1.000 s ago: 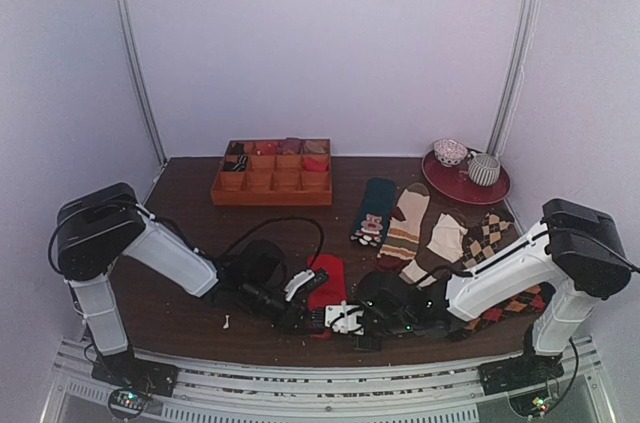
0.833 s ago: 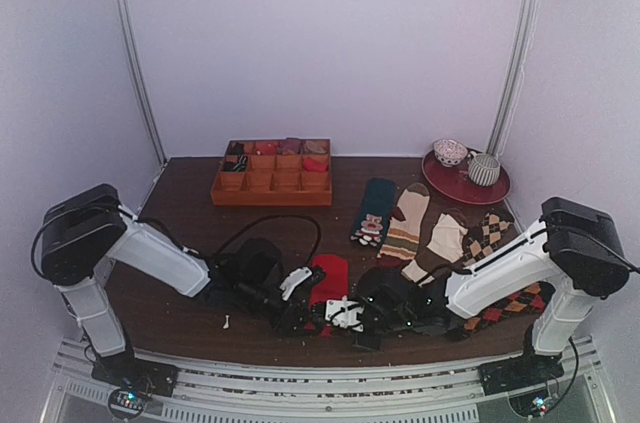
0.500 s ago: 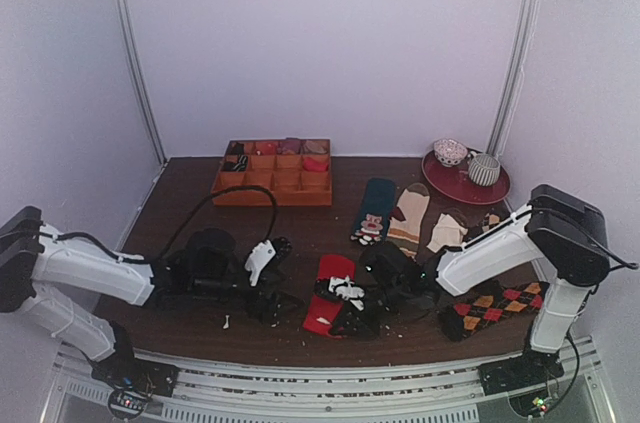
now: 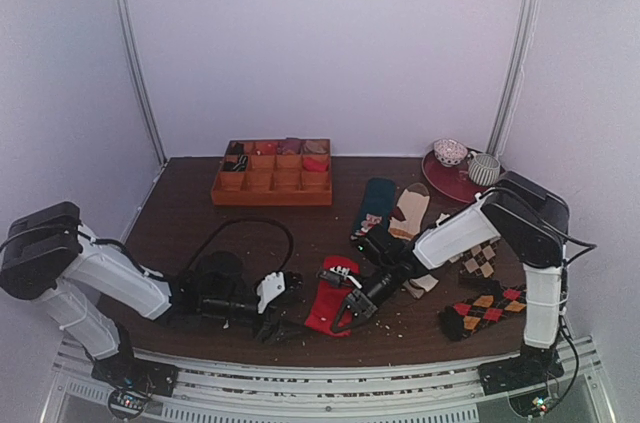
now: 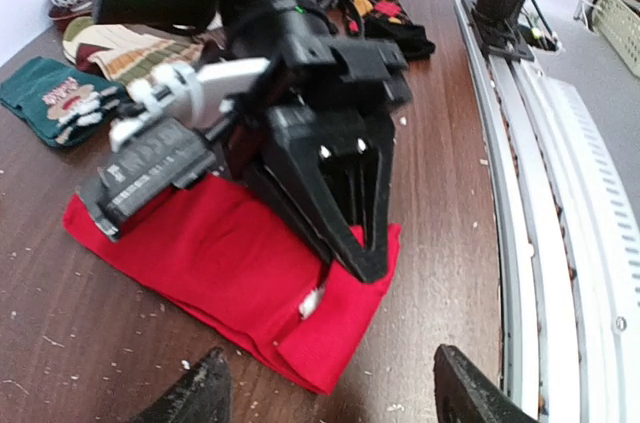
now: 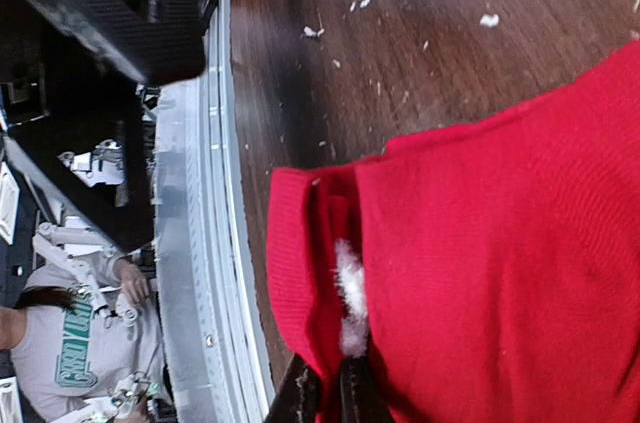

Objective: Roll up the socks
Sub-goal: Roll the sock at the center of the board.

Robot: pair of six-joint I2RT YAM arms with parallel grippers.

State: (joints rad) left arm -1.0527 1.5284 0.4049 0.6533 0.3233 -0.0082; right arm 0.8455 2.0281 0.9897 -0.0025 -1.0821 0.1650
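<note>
The socks (image 4: 325,301) lie flat; my right gripper (image 6: 325,390) now pinches their near hem, while my left gripper (image 5: 335,395) has backed off, spread.

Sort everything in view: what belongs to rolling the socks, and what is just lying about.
For the job:
red socks, lying flat
right pincer, closed on their end
left pincer, open, facing them

Lying about:
teal bear sock
striped sock
argyle socks
orange tray
red plate
</note>
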